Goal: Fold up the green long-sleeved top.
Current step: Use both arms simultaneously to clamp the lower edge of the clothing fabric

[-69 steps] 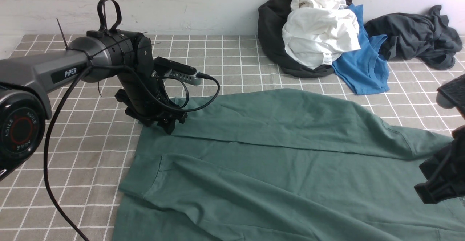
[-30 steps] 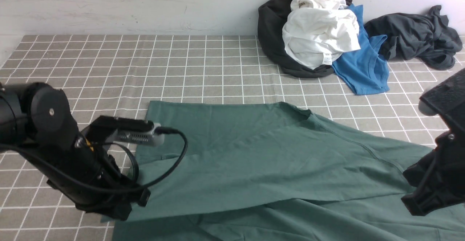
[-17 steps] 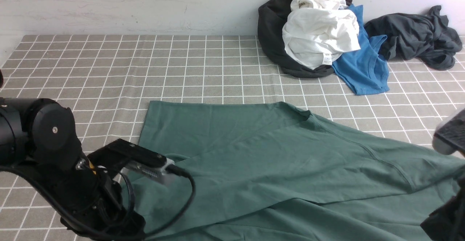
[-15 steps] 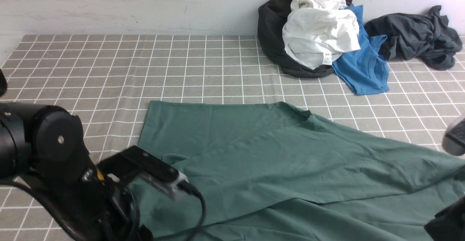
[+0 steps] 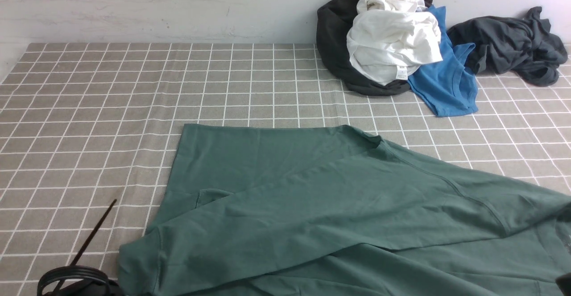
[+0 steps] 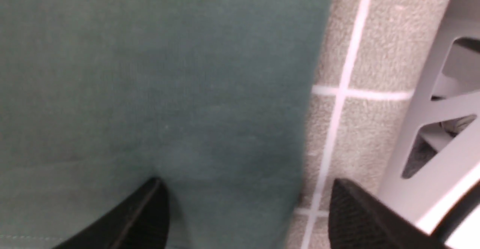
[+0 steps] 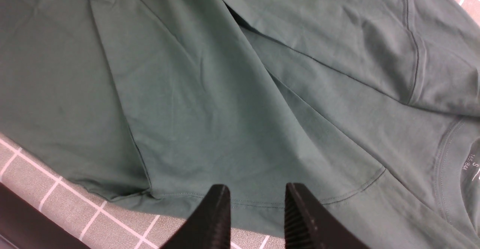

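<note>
The green long-sleeved top (image 5: 339, 207) lies flat across the near half of the table, with its far part folded over toward the near edge. Only a bit of the right gripper shows in the front view, at the bottom right corner; a cable loop of the left arm (image 5: 73, 281) is at the bottom left corner. In the left wrist view my left gripper (image 6: 247, 204) is wide open and empty, close above the top's edge (image 6: 157, 91). In the right wrist view my right gripper (image 7: 257, 200) is open and empty above the top's hem (image 7: 225, 110), near the collar (image 7: 450, 159).
A pile of black (image 5: 332, 33), white (image 5: 392, 42) and bright blue (image 5: 446, 86) clothes lies at the back right by the wall. A dark grey garment (image 5: 513, 42) lies beside it. The checked tablecloth (image 5: 111, 108) covers the table. A white frame part (image 6: 438, 110) shows next to the left gripper.
My left gripper carried the top's far edge toward the near side, let go, and left the front view at the bottom. The right arm also withdrew almost out of that view.
</note>
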`<state>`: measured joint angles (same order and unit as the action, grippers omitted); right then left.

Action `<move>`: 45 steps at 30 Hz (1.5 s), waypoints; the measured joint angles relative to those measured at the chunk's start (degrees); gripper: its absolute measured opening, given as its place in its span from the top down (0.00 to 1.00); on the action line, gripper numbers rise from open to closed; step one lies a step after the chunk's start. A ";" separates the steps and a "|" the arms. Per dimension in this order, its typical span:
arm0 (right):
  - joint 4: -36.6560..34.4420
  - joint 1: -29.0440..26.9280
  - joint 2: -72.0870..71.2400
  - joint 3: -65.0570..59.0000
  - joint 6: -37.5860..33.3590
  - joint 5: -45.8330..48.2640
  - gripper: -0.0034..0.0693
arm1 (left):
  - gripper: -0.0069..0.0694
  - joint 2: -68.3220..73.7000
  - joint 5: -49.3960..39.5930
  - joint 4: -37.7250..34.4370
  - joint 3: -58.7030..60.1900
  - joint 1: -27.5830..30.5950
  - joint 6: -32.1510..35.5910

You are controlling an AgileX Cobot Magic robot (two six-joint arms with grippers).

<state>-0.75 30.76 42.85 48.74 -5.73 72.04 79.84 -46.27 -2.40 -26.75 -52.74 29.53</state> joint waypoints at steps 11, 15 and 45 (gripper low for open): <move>-0.84 0.00 -0.05 0.00 0.00 0.07 0.66 | 0.21 0.41 1.94 3.06 -0.05 -0.12 -9.67; -0.89 0.00 -0.05 0.00 -0.06 0.09 0.66 | 0.21 0.41 1.70 4.45 -0.05 -0.12 -13.16; -5.18 0.00 2.59 -4.98 -17.60 -0.03 0.41 | 0.91 -5.60 -10.64 13.92 -2.56 -0.12 -29.53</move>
<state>-5.93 30.76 45.44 43.76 -23.33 72.02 74.24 -56.91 11.51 -29.31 -52.86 0.00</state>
